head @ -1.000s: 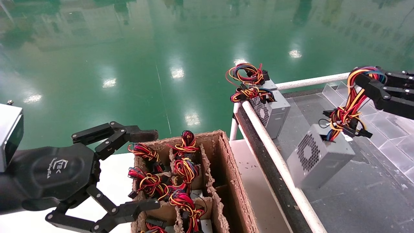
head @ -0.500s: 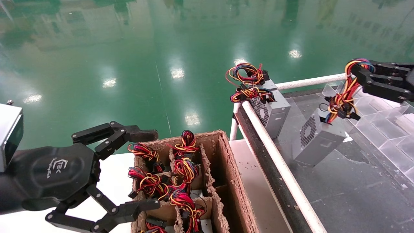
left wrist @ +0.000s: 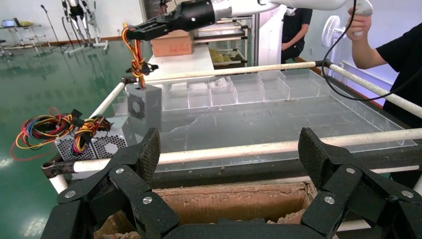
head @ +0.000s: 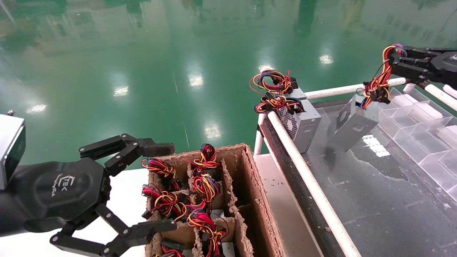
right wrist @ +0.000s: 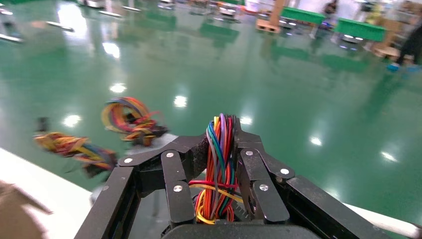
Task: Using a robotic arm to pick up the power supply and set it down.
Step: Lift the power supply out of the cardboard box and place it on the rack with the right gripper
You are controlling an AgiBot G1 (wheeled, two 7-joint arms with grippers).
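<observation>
- Wires [head: 383, 76] of the power supply [head: 351, 121] are pinched in my right gripper [head: 396, 59] at the upper right of the head view; in the right wrist view my fingers [right wrist: 251, 169] close on both sides of the coloured bundle.
- Hanging tilted from those wires, the grey box has its fan grille facing left and its lower corner close over the dark tray [head: 385, 192]; I cannot tell if it touches.
- Two more supplies [head: 301, 121] stand at the tray's far left corner, just left of the hanging one, by the white rail [head: 303, 171].
- Clear bins [head: 425, 125] line the tray's right side.
- At lower left my left gripper [head: 162, 184] hovers with fingers spread wide, holding nothing, beside the cardboard box [head: 250, 185] full of wire bundles.
</observation>
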